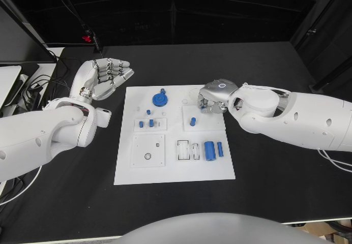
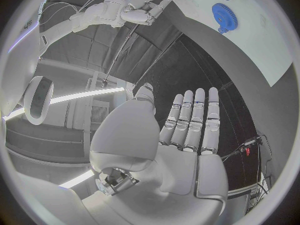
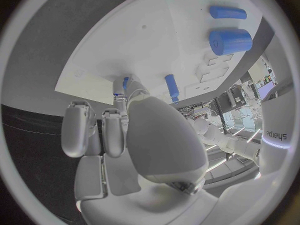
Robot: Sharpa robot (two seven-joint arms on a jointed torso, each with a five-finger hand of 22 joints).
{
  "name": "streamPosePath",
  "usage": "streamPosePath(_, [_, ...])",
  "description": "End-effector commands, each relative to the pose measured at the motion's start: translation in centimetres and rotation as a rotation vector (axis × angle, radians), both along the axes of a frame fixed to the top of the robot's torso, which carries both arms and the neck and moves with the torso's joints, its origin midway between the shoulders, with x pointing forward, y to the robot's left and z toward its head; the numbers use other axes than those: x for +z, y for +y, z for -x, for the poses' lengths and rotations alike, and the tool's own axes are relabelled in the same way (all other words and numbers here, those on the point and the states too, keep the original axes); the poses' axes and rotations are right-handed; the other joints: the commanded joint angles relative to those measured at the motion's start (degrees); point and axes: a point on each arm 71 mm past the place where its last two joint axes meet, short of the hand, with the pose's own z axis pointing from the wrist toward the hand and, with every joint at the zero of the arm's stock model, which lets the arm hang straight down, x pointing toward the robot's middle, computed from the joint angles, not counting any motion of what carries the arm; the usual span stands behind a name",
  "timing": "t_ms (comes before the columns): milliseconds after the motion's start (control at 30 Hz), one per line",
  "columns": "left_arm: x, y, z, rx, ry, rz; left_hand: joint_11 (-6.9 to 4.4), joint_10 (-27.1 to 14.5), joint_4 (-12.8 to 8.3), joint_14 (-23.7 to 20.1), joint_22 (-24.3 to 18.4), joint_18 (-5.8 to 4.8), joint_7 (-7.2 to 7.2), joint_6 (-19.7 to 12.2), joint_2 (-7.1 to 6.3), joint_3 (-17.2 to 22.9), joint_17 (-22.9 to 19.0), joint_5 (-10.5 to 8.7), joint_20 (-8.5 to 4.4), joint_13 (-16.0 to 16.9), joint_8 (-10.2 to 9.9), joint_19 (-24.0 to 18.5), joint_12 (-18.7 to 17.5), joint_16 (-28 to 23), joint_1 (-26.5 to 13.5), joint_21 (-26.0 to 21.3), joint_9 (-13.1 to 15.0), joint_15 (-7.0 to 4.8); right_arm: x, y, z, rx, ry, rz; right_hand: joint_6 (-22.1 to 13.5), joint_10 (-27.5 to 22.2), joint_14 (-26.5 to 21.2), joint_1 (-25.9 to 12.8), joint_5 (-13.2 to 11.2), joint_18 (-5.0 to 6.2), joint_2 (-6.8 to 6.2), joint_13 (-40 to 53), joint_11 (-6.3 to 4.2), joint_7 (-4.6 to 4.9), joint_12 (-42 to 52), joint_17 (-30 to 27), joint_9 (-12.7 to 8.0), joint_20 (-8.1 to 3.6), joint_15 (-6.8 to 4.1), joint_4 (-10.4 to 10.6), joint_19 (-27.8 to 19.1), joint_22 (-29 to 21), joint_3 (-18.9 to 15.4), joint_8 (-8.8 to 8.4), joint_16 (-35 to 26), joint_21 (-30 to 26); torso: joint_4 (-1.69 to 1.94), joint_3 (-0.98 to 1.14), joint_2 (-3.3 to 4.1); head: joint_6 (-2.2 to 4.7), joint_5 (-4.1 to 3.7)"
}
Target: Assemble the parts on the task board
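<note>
The white task board (image 1: 176,168) lies mid-table. On it are a blue gear (image 1: 160,98) (image 2: 225,16), small blue pieces (image 1: 146,122), a blue peg (image 1: 193,121) (image 3: 170,87) and two blue cylinders (image 1: 213,149) (image 3: 230,40). My right hand (image 1: 209,99) (image 3: 134,130) is low over the board's far right part. Its thumb and a finger pinch a small blue part (image 3: 126,83) against the board. My left hand (image 1: 106,76) (image 2: 187,135) is raised off the board's far left corner, fingers stretched out, holding nothing.
A pale monitor and cables (image 1: 18,81) lie at the table's left edge. A cable with a red clip (image 1: 88,38) hangs at the back. Bare black table (image 1: 279,193) surrounds the board. White recessed plates (image 1: 149,151) sit on the board's near half.
</note>
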Motion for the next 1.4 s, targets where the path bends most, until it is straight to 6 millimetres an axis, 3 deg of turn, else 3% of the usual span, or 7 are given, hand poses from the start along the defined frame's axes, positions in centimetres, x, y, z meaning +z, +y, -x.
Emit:
streamPosePath(33, [0.42,-0.22,0.21,-0.035,-0.053,0.01,-0.1,-0.3,0.0,0.3,0.0,0.64,1.51,-0.3,0.34,-0.4,0.0,0.36,0.01,0.0,0.3,0.3,0.2,0.2,0.0,-0.2,0.0,0.03,-0.02,-0.34,-0.12,-0.016,-0.013,0.002,-2.2,-1.5,3.2,-1.3,0.2,-0.65,-0.84,-0.1,0.96,0.95,-1.3,-0.6,-0.7,0.03,0.56,0.2,0.0,7.1,-0.2,-1.47,-0.6,0.1,0.01,0.0,0.05,0.01,-0.02])
streamPosePath(200, [0.41,-0.23,0.19,-0.036,-0.051,0.01,-0.12,-0.3,0.0,0.3,-0.1,0.64,1.49,-0.3,0.46,-0.4,-0.1,0.43,0.0,0.0,0.4,0.4,0.3,0.3,0.1,-0.2,0.0,0.03,0.0,-0.44,-0.15,-0.02,-0.016,-0.002,-5.1,-2.3,3.0,-2.1,0.2,-0.6,-1.59,0.0,1.36,1.32,-1.9,-1.3,-0.8,0.4,0.97,0.2,-0.1,7.0,0.0,-3.33,-0.9,-0.1,0.0,-0.02,0.01,0.0,-0.04])
streamPosePath(500, [0.39,-0.23,0.15,-0.035,-0.049,0.01,-0.13,-0.2,0.0,0.3,-0.2,0.63,1.48,-0.3,0.52,-0.4,-0.2,0.46,0.0,0.0,0.4,0.4,0.4,0.3,0.2,-0.3,0.0,0.02,0.03,-0.48,-0.15,-0.022,-0.018,-0.006,-4.8,-2.9,3.0,-2.3,0.2,-0.59,-1.67,0.0,1.47,1.32,-1.9,-1.4,-0.6,0.54,1.06,0.1,-0.1,7.0,0.4,-3.31,-0.9,-0.1,0.03,-0.01,0.02,-0.07,-0.06])
streamPosePath(633, [0.38,-0.22,0.14,-0.035,-0.048,0.01,-0.13,-0.2,0.0,0.3,-0.2,0.63,1.48,-0.3,0.52,-0.4,-0.2,0.46,0.0,0.0,0.4,0.4,0.4,0.3,0.2,-0.3,0.0,0.02,0.01,-0.5,-0.15,-0.023,-0.017,-0.004,-3.9,-2.7,3.0,-2.4,0.2,-0.57,-1.45,0.0,1.42,1.35,-1.7,-1.4,-0.3,0.62,1.06,0.1,-0.1,7.0,0.8,-2.89,-0.9,-0.1,0.02,0.0,-0.01,-0.1,-0.06])
streamPosePath(1133, [0.37,-0.15,0.11,-0.032,-0.047,0.009,-0.15,-0.2,0.0,0.3,-0.2,0.63,1.46,-0.3,0.71,-0.4,-0.2,0.53,-0.01,0.0,0.5,0.4,0.5,0.4,0.3,-0.3,0.0,0.01,-0.07,-0.39,-0.08,-0.016,-0.006,0.004,1.1,0.3,3.1,-1.8,0.2,-0.51,-1.07,0.1,-0.13,-0.4,-1.2,-1.0,0.6,-0.08,-0.16,0.0,0.1,7.2,2.6,-0.92,-0.8,0.0,0.0,0.01,0.04,-0.25,-0.05])
streamPosePath(1400, [0.36,-0.15,0.1,-0.032,-0.046,0.009,-0.16,-0.2,0.0,0.3,-0.3,0.63,1.44,-0.3,0.83,-0.4,-0.3,0.57,-0.01,0.0,0.6,0.4,0.6,0.4,0.4,-0.3,-0.1,0.01,-0.08,-0.34,-0.07,-0.017,-0.005,0.005,2.2,1.6,3.2,-0.9,0.2,-0.62,-1.05,0.1,-0.4,-0.73,-1.2,-0.4,0.7,-0.38,-0.4,-0.3,0.3,7.4,3.5,-0.61,-0.5,0.4,0.01,0.0,0.04,-0.33,-0.12])
